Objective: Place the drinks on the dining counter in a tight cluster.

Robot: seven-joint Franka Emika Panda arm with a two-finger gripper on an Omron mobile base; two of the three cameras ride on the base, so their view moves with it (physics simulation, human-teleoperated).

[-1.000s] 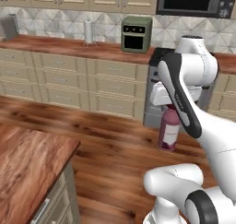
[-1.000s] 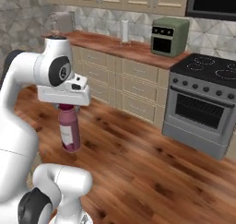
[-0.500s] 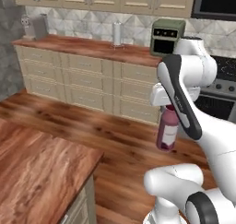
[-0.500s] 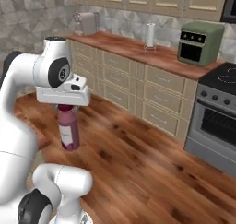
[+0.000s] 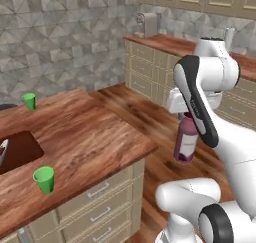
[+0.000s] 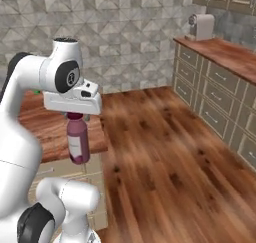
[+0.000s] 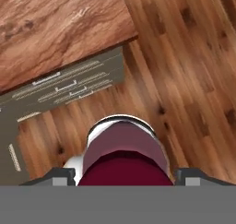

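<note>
Hanging upright from the gripper (image 6: 75, 115), jaws clamped at its maroon cap, the dark-purple bottle (image 5: 186, 142) is airborne. Dining counter (image 5: 95, 132) lies just beside it.

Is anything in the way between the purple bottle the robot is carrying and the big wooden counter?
Nothing visible blocks it. The gripper holds the purple bottle in the air over the floor, just beyond the corner of the dining counter. Two green cups stand on the left of the counter, one near its front edge and one at the back, leaving the near corner bare.

Even, bright rendered light; soft, slightly blurred
</note>
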